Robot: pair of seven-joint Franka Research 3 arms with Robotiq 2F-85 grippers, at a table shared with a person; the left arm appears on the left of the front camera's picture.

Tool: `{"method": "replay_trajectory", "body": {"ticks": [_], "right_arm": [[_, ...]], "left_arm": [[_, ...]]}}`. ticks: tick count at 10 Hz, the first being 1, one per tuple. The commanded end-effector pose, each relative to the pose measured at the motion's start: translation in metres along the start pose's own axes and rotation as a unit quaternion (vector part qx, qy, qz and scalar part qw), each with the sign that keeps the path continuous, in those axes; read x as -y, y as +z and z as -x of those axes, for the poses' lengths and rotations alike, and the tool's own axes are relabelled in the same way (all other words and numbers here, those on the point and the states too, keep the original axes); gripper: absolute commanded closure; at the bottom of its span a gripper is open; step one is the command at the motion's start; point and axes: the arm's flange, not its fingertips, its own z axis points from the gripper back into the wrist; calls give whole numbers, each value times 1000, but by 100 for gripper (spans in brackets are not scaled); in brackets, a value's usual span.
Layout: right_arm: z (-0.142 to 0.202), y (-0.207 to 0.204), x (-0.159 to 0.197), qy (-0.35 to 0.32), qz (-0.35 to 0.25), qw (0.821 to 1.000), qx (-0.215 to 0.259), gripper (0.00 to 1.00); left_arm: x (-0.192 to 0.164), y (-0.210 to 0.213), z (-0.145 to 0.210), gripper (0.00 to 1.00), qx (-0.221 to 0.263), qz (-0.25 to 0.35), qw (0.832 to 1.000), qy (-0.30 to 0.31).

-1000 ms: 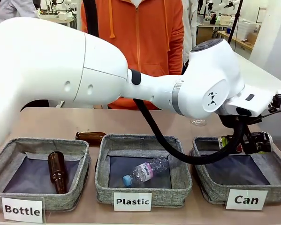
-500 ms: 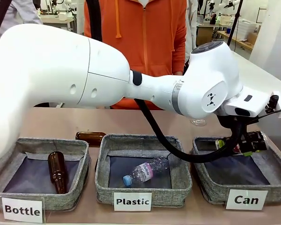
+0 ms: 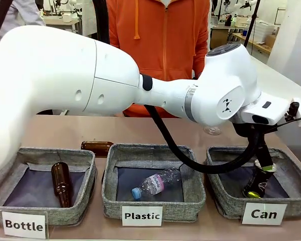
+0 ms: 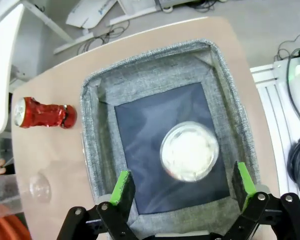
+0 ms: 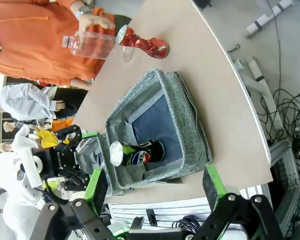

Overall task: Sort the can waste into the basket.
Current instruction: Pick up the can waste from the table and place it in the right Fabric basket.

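My left arm (image 3: 225, 95) reaches across the table above the grey "Can" basket (image 3: 225, 206). The left gripper (image 4: 183, 184) hangs open over it, its green pads (image 4: 122, 187) wide apart. The dark can with green marks (image 3: 257, 182) stands tilted inside the basket, free of the fingers; its silver top (image 4: 190, 151) faces the left wrist camera. A dented red can (image 4: 44, 112) stands on the table just beyond the basket's (image 4: 155, 65) far wall. My right gripper (image 5: 154, 186) is open and empty, well away from the basket (image 5: 190, 130), where the dark can (image 5: 137, 152) shows.
The "Plastic" basket (image 3: 153, 198) holds a clear bottle (image 3: 155, 183). The "Bottle" basket (image 3: 85, 201) holds a brown bottle (image 3: 61, 183), and another brown bottle (image 3: 96, 147) lies behind it. A person in orange (image 3: 160, 40) holds a clear plastic bottle (image 5: 89, 42) near the red can (image 5: 142, 44).
My left gripper has opened and let go of the dark can, which dropped from between the fingers into the "Can" basket. The arm has barely moved.
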Motion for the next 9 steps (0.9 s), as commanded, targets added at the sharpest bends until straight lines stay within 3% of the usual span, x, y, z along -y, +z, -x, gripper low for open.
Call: {"method": "replay_trajectory", "body": {"ticks": [1, 3, 5, 8, 9], "right_arm": [[1, -1, 1, 0, 2, 1000, -6, 0], [-7, -16, -15, 5, -15, 1000, -4, 0], [-15, -60, -61, 46, -25, 999, -2, 0], [-14, -107, -134, 138, -112, 982, -56, 0], [-14, -118, -151, 140, -134, 977, -88, 0]], "left_arm": [[15, 40, 1, 0, -41, 42, 998, 19], [36, 109, 28, 0, -52, 20, 998, 29], [48, 195, 80, 0, -25, -8, 998, 55], [77, 294, 195, 0, 18, -86, 984, 158], [87, 324, 240, 0, 33, -80, 974, 210]]}}
